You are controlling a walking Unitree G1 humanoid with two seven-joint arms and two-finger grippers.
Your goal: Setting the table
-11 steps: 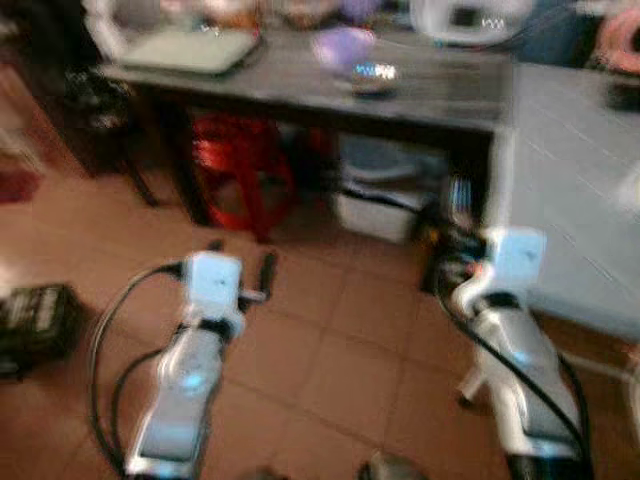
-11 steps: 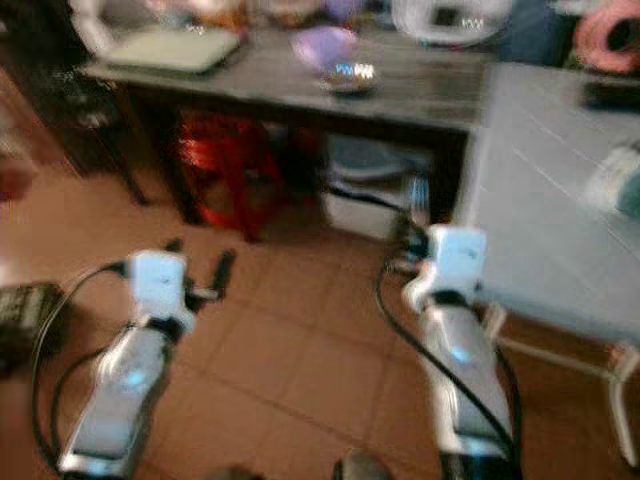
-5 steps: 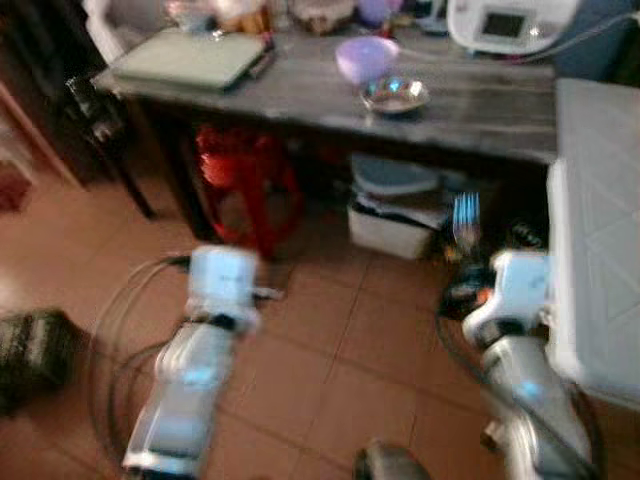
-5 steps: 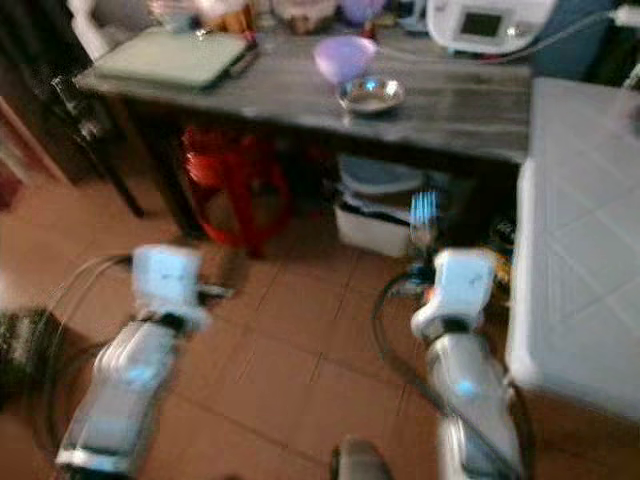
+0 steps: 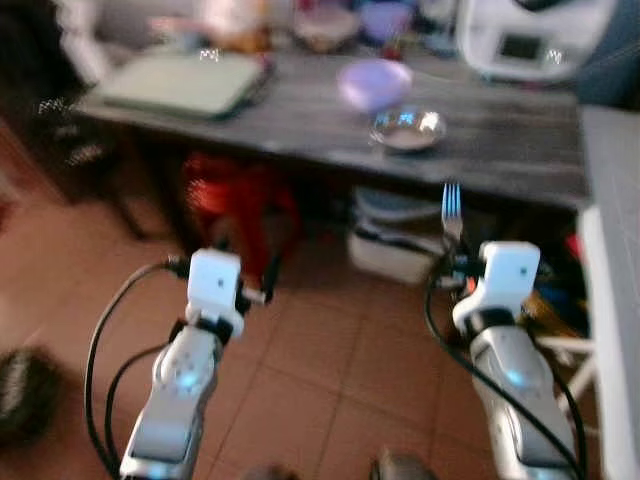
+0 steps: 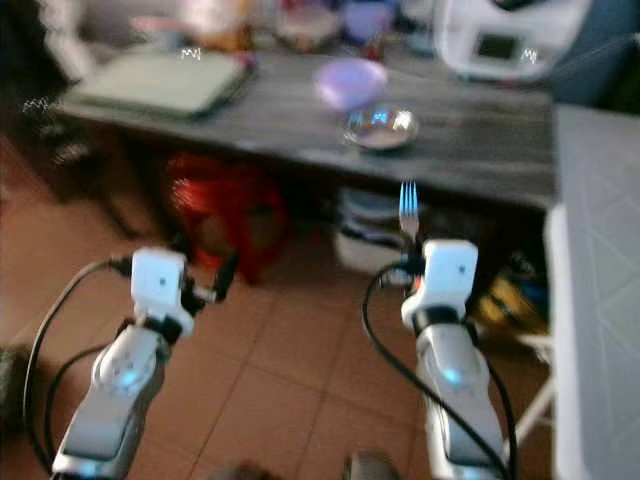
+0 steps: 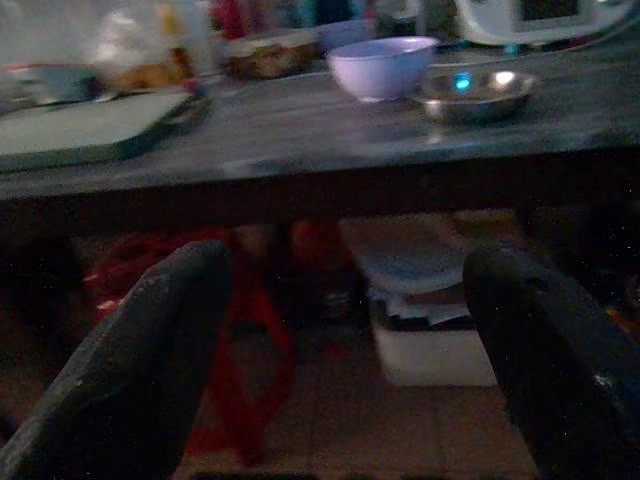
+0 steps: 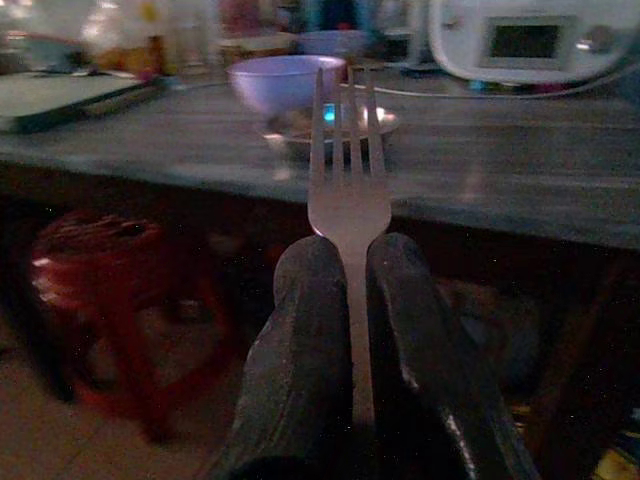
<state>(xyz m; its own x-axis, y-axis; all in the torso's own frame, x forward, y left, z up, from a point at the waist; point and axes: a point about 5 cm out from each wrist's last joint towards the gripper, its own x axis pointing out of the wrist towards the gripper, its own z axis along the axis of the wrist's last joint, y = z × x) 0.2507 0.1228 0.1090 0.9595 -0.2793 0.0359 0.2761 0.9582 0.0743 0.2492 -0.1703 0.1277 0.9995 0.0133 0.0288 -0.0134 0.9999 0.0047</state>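
**Fork carried up, table nearer**

Fork (image 8: pixel 345 200) is pinched upright in your right gripper (image 8: pixel 347 280), below the dark table (image 5: pixel 300 110). Left gripper (image 7: pixel 340 330) gapes empty at 9 o'clock. Table has drawn closer; steel bowl (image 5: pixel 408 127) at 12. Placement comes next.

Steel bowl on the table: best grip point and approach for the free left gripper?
Pinch the steel bowl by its near rim, coming over the table edge from above. It's shallow with a thin lip; the purple bowl crowds the far side. Left gripper is open.
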